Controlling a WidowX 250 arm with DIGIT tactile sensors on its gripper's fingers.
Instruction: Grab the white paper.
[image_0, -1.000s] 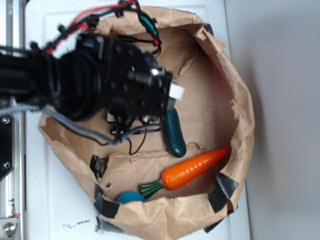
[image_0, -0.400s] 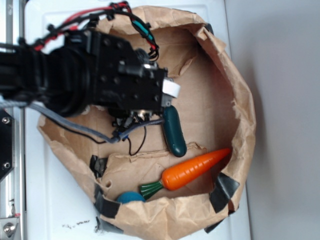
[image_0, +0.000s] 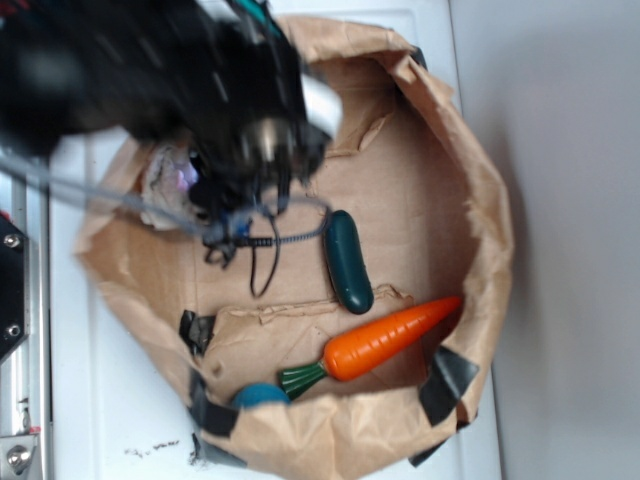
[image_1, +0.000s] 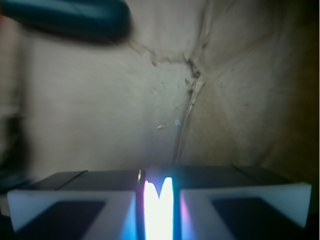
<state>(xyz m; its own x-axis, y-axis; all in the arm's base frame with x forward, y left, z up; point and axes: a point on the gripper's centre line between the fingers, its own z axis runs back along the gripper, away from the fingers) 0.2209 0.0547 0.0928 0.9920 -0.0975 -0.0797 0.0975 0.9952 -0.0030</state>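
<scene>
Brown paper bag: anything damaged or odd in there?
The brown paper bag is torn and ragged along its rim and patched with black tape near the orange toy carrot. Its floor shows a ripped flap in the wrist view. The black gripper is motion-blurred, nothing spilled.

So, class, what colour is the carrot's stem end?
Dark green, on the orange carrot; clearest in the exterior view.

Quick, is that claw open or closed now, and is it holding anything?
Gripper: closed on the white paper, a bright sliver pinched between its fingers.
</scene>
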